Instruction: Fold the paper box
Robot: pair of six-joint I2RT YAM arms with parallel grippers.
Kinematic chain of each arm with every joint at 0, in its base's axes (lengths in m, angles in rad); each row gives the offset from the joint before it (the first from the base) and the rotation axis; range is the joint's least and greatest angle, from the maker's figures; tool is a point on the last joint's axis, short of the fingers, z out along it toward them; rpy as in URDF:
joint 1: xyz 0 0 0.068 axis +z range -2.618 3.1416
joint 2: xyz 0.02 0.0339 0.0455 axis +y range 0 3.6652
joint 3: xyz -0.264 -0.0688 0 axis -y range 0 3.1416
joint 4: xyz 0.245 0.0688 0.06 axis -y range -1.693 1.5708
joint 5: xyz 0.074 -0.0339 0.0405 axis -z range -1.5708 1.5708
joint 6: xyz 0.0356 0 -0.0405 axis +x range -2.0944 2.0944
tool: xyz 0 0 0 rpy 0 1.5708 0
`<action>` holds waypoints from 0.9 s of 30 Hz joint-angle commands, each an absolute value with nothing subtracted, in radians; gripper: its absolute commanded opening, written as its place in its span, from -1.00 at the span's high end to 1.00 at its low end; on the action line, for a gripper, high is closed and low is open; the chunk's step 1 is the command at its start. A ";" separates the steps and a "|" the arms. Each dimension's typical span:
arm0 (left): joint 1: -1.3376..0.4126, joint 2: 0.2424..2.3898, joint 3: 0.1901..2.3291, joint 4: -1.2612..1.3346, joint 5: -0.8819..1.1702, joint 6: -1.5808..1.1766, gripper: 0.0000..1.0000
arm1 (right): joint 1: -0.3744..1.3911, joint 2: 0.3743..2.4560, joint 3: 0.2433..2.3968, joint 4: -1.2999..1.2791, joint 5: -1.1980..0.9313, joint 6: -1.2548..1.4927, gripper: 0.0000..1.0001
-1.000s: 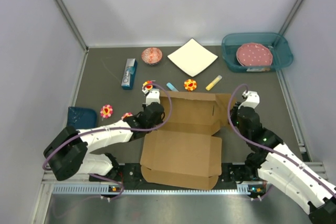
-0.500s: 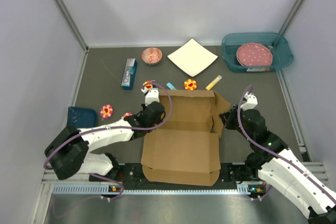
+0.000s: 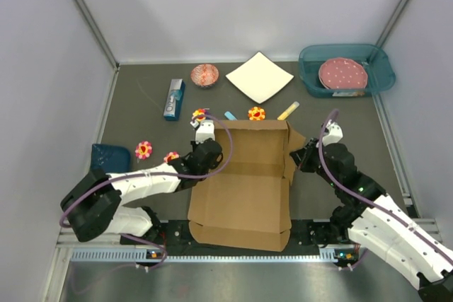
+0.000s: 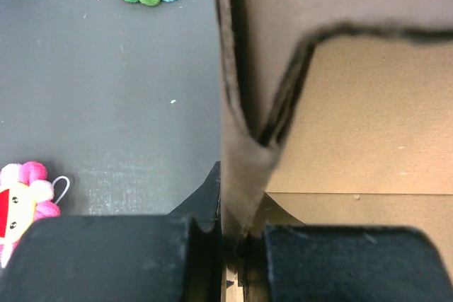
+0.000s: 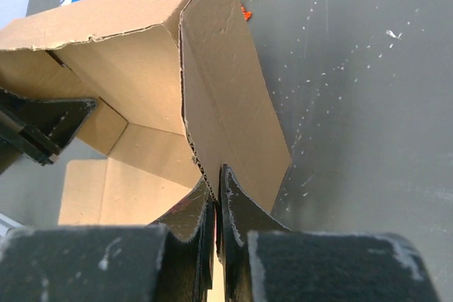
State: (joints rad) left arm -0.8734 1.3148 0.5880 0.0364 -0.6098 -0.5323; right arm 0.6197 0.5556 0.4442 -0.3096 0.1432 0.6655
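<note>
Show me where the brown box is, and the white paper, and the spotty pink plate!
paper box (image 3: 244, 203): top external view, on its big flat near panel.
white paper (image 3: 259, 77): top external view, on the middle of the sheet.
pink plate (image 3: 342, 73): top external view, on the plate's centre.

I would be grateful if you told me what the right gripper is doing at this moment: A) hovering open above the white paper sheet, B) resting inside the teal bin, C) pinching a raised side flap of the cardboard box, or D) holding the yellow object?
C: in the right wrist view the right gripper has its jaws closed on the edge of an upright flap of the cardboard box.
</note>
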 commanded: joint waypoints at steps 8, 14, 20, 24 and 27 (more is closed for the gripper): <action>-0.885 1.210 0.370 0.432 -0.750 -0.442 1.00 | 0.634 0.627 0.600 -0.342 0.103 0.787 1.00; -0.887 1.177 0.339 0.589 -0.814 -0.390 1.00 | 0.634 0.635 0.607 -0.377 0.086 0.801 1.00; -0.893 1.184 0.337 0.698 -0.857 -0.301 1.00 | 0.634 0.644 0.607 -0.385 0.058 0.840 1.00; -0.894 1.212 0.354 0.706 -0.874 -0.268 1.00 | 0.634 0.676 0.623 -0.380 0.028 0.862 1.00; -0.908 1.236 0.373 0.692 -0.891 -0.268 1.00 | 0.634 0.686 0.615 -0.367 0.015 0.870 1.00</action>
State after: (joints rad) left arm -0.8898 1.2133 0.3347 0.5602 -0.8303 -0.2859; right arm 0.6209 0.6666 0.5732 -0.3733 0.0956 0.7929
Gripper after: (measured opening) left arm 0.046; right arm 0.014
